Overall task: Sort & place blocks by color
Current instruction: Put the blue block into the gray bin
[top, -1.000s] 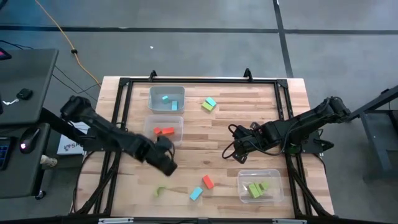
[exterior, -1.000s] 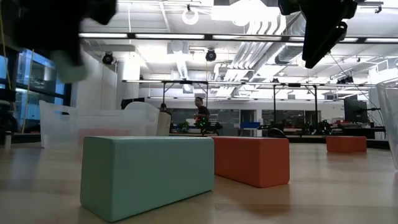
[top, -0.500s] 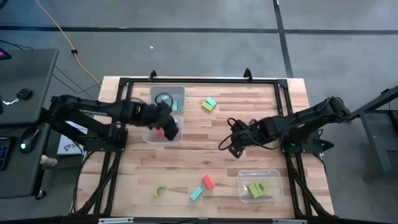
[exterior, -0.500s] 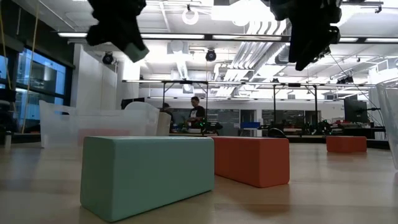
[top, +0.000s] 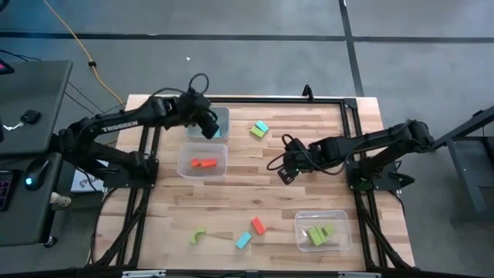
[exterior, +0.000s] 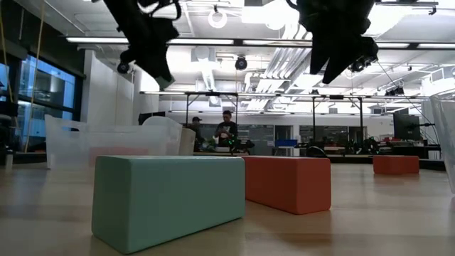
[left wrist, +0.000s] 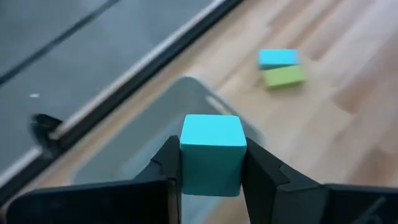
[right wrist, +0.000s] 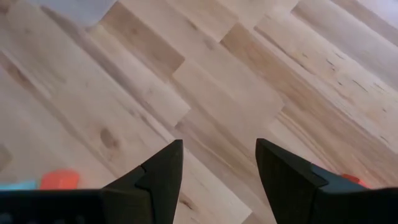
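My left gripper (top: pixel 209 126) hovers over the far-left clear bin (top: pixel 222 114), shut on a cyan cube (left wrist: pixel 212 163). My right gripper (top: pixel 284 171) is open above bare wood at mid-table; its wrist view shows nothing between its fingertips (right wrist: pixel 219 149). A cyan block beside a green one (top: pixel 259 129) lies on the table near the far edge. A green arch (top: pixel 199 235), a red block (top: pixel 258 225) and a cyan block (top: pixel 243 240) lie near the near edge. Red blocks (top: pixel 204 163) sit in the middle-left bin, green blocks (top: pixel 319 234) in the near-right bin. My left gripper pinches the cyan cube by two opposite side faces (left wrist: pixel 186 168), one finger (left wrist: pixel 166 163) on each. The cube is lifted clear above the bin and sits square between the fingers, its top face showing.
Three clear bins stand on the table: far left, middle left (top: pixel 184 150) and near right (top: pixel 301 220). A black frame (top: pixel 247 100) runs round the table's edges. In the low view a cyan block (exterior: pixel 167 199) and a red block (exterior: pixel 288 183) lie close to the near edge.
My left gripper has swung from the table's near-left part toward the far edge, passing over the bin with the red blocks, and now hangs over the far-left bin. My right gripper has moved a little toward the table's left and far edge.
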Action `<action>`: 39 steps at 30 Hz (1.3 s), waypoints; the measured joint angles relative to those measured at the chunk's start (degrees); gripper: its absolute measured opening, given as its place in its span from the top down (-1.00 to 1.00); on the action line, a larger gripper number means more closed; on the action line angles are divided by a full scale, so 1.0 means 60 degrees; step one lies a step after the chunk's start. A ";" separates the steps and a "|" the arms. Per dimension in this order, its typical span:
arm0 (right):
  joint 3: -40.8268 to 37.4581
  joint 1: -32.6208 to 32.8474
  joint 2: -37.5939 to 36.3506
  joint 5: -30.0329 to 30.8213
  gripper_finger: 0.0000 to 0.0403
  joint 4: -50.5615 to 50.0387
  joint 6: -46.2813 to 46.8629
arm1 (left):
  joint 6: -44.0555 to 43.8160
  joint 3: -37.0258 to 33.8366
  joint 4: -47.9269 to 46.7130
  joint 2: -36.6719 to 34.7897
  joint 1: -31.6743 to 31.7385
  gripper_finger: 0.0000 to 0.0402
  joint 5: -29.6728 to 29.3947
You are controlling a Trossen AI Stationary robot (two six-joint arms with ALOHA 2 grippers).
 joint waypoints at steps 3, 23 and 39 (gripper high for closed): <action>0.0000 -0.0160 0.0000 0.0048 0.04 0.0064 0.0125 | 0.0624 0.0000 0.0049 0.0229 0.0749 0.63 0.0074; 0.0000 -0.0976 0.0000 0.0060 0.04 0.0417 0.0646 | 0.2022 -0.0004 0.0066 0.2748 0.2764 0.63 0.1609; 0.0000 -0.0976 0.0000 0.0547 0.04 0.0439 0.1160 | 0.2499 -0.0004 0.1146 0.3809 0.2563 0.63 0.2368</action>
